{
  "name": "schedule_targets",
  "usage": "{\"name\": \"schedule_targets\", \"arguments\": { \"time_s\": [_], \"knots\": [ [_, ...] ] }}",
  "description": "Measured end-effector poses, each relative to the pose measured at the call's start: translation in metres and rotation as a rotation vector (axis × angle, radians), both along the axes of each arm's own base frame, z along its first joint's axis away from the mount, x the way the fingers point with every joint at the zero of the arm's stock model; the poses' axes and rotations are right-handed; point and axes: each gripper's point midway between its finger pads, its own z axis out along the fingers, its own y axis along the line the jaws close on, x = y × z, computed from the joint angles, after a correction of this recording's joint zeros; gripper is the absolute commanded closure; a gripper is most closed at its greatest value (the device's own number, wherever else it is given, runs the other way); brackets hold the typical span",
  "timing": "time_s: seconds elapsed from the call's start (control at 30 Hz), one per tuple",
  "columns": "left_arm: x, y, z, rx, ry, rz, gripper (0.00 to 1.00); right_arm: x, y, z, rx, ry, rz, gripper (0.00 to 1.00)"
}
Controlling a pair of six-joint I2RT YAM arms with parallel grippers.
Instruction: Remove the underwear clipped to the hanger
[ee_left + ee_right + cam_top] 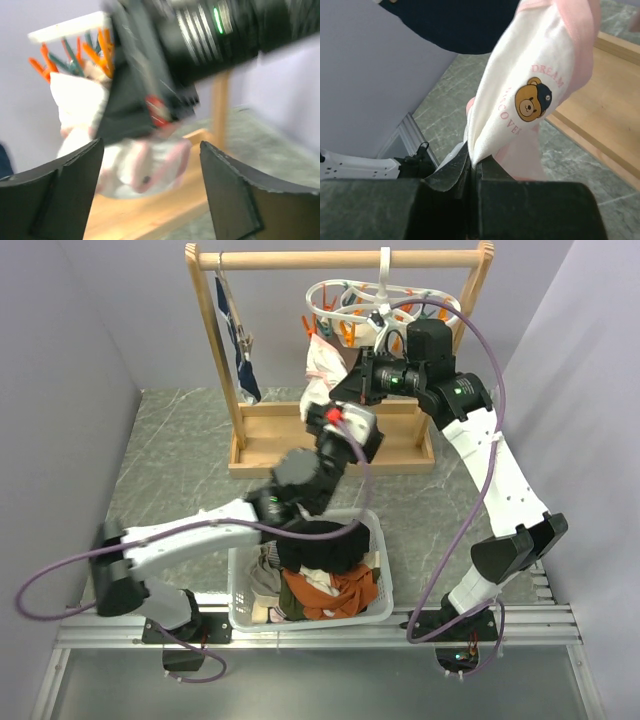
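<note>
Pinching one whitish underwear (535,75), right fingers (452,172); one hanger (372,302) above.

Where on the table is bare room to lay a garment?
Bare table lies between the left wall and the wooden rack, and between the basket and the right arm. Crowded: under the hanger, where the left arm meets it.

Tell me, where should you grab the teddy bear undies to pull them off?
Pinch the bottom edge of the white underwear, coming from the right, like the right pincer does. It hangs from the hanger, and the right pincer holds that edge.
</note>
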Motion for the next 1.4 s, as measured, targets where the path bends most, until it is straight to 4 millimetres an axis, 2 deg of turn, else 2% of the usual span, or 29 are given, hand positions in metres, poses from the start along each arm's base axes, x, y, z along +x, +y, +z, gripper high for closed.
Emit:
{"name": "schedule_targets", "arguments": {
  "time_s": [0.1,0.27,0.33,0.37,0.43,0.5,0.57,0.67,0.77,0.83,0.9,1.07,1.17,1.33,1.4],
  "knots": [
    [-0.012,0.016,0.033,-0.104,0.05,-0.114,0.13,0.006,-0.01,-0.007,-0.02,0.02,-0.029,1.0],
    [-0.02,0.068,0.11,-0.352,0.091,-0.274,0.09,0.015,-0.023,-0.016,-0.042,0.041,-0.072,1.0],
    [-0.012,0.084,0.128,-0.426,0.114,-0.318,0.08,0.017,-0.027,-0.019,-0.052,0.043,-0.082,1.0],
    [-0.004,0.09,0.133,-0.445,0.132,-0.329,0.05,0.017,-0.027,-0.021,-0.056,0.047,-0.084,1.0],
    [0.017,0.095,0.137,-0.463,0.174,-0.341,0.05,0.017,-0.027,-0.025,-0.062,0.052,-0.082,1.0],
    [0.041,0.089,0.137,-0.46,0.224,-0.35,0.06,0.017,-0.028,-0.03,-0.068,0.062,-0.081,1.0],
    [0.065,0.071,0.124,-0.438,0.293,-0.374,0.07,0.017,-0.028,-0.034,-0.074,0.074,-0.079,1.0],
    [0.099,0.045,0.073,-0.39,0.462,-0.389,0.09,0.015,-0.028,-0.038,-0.078,0.083,-0.079,1.0],
    [0.119,0.042,0.024,-0.363,0.608,-0.347,0.11,0.009,-0.031,-0.039,-0.081,0.084,-0.077,1.0],
    [0.124,0.047,0.01,-0.363,0.656,-0.32,0.11,0.003,-0.033,-0.038,-0.081,0.079,-0.076,1.0],
    [0.126,0.052,0.008,-0.376,0.673,-0.306,0.13,-0.003,-0.035,-0.036,-0.08,0.075,-0.075,1.0],
    [0.125,0.056,0.035,-0.42,0.623,-0.316,0.14,-0.01,-0.038,-0.03,-0.073,0.057,-0.071,1.0],
    [0.13,0.06,0.038,-0.442,0.612,-0.302,0.16,-0.011,-0.037,-0.03,-0.074,0.057,-0.067,1.0],
    [0.159,0.068,0.038,-0.462,0.597,-0.242,0.21,-0.015,-0.035,-0.032,-0.082,0.06,-0.042,1.0],
    [0.17,0.073,0.031,-0.465,0.6,-0.205,0.22,-0.017,-0.034,-0.032,-0.084,0.06,-0.034,1.0]
  ]
}}
